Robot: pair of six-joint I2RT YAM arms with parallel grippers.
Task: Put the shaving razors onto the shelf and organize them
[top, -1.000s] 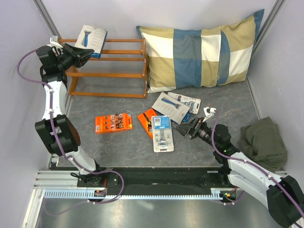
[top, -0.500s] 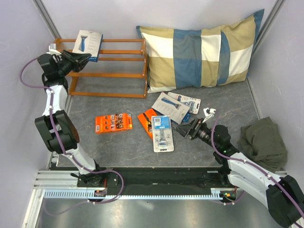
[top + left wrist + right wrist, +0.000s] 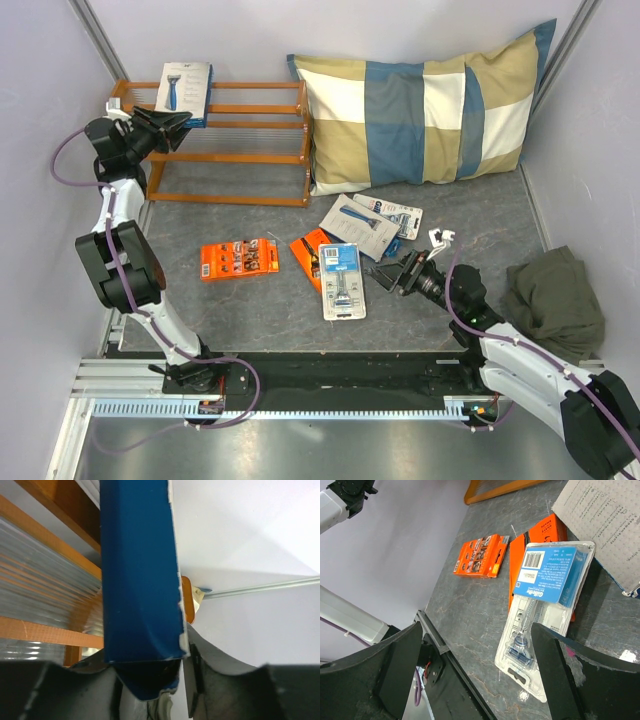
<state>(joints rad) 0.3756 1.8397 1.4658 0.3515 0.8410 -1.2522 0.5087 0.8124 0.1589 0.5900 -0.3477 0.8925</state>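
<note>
The shelf (image 3: 232, 142) stands at the back left. One white razor box (image 3: 184, 88) stands upright on its top tier. My left gripper (image 3: 178, 121) is at the box's lower end. In the left wrist view the box's blue edge (image 3: 137, 580) sits between the jaws of the left gripper (image 3: 150, 672), with a thin gap on the right. On the table lie an orange pack (image 3: 238, 258), a second orange pack (image 3: 311, 250), a blister pack (image 3: 342, 281), a white box (image 3: 357, 225) and another blister pack (image 3: 402, 213). My right gripper (image 3: 400, 272) hovers open beside the near blister pack (image 3: 547, 615).
A blue-and-beige checked pillow (image 3: 430, 105) leans against the back wall right of the shelf. A crumpled green cloth (image 3: 553, 300) lies at the right edge. Grey walls close in both sides. A black rail (image 3: 330, 375) runs along the near edge.
The white box has gone from tilted to upright on the top tier. My left gripper's jaws have loosened round it and the wrist has moved slightly lower. The right arm is unmoved.
</note>
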